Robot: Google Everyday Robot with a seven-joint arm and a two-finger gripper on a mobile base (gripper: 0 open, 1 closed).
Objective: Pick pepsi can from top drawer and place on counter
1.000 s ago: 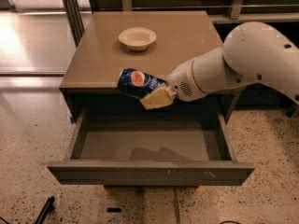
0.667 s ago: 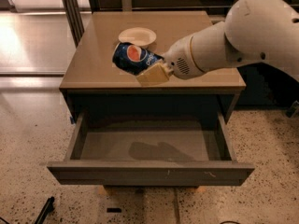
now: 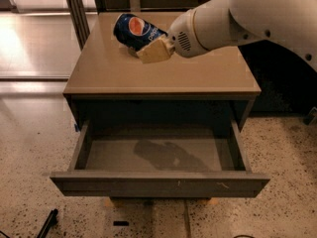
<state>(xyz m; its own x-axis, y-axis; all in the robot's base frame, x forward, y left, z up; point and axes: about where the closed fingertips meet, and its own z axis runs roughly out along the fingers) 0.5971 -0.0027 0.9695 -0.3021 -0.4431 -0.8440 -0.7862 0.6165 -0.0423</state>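
Note:
The pepsi can [image 3: 134,29] is dark blue with a round red-white-blue logo. It is tilted on its side in the air above the back of the counter [image 3: 163,68]. My gripper [image 3: 148,46] is shut on the can, its cream fingers [image 3: 154,51] on the can's right and lower side. The white arm reaches in from the upper right. The top drawer [image 3: 158,157] is pulled wide open below the counter, and its grey floor holds nothing. The can hides the cream bowl behind it.
Speckled terrazzo floor [image 3: 29,148] surrounds the cabinet. A metal post [image 3: 77,9] stands at the back left. A dark cabinet or shelf sits at the right behind the arm. A black object [image 3: 47,222] lies on the floor at the lower left.
My gripper has carried the can up and back, from the counter's front edge to above the counter's rear, where it now covers the bowl.

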